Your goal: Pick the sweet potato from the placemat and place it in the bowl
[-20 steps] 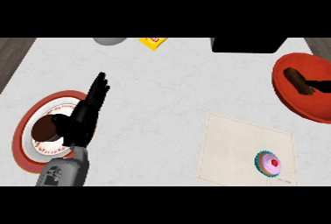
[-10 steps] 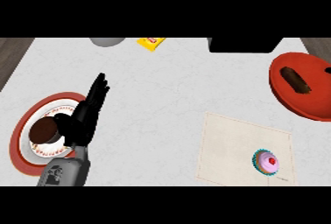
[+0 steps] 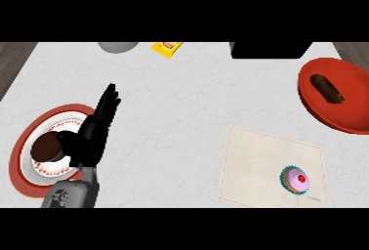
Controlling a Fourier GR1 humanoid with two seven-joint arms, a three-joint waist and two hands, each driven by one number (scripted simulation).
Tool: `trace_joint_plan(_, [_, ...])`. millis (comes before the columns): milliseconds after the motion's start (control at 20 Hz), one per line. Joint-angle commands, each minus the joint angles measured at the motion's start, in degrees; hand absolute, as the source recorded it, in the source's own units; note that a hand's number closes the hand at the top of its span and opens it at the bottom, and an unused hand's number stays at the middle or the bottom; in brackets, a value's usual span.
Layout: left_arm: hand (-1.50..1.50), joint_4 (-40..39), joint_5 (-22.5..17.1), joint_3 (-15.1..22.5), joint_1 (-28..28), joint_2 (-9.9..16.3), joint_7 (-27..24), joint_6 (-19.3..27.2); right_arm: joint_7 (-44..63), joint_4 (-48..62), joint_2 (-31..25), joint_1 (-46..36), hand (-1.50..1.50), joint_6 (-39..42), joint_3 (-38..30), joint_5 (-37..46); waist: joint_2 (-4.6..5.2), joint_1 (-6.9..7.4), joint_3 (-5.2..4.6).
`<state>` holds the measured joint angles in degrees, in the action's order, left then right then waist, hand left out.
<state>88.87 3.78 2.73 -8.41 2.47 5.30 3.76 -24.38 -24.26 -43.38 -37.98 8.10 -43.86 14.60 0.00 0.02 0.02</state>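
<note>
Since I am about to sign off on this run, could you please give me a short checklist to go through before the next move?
1. Sweet potato in the red bowl: ok, it lies inside, toward the upper left of the bowl.
2. Placemat free of the sweet potato: ok, only a cupcake sits on it.
3. Left robot hand holding nothing: ok, fingers straight, resting beside the plate at the view's left.
4. Right robot hand clear of the bowl: cannot tell, it is out of view.
5. Bowl fully on the counter: cannot tell, its right part is cut off by the view's edge.
</note>
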Motion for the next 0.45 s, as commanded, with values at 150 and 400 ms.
trace_joint_plan(150, [0.0, -0.2, 0.52, -0.04, -2.68, -0.96, 3.27, 1.2, -1.83, -3.12, -3.2, 7.81, -1.5, 11.01, 0.32, -5.11, -0.04, -0.2, 0.0])
trace_joint_plan(400, [0.0, 0.96, 0.36, 0.05, -1.59, -0.6, 2.65, 0.17, -3.35, -6.64, -0.41, 12.59, -1.5, 10.15, 1.56, -8.69, -0.01, 0.02, 0.0])
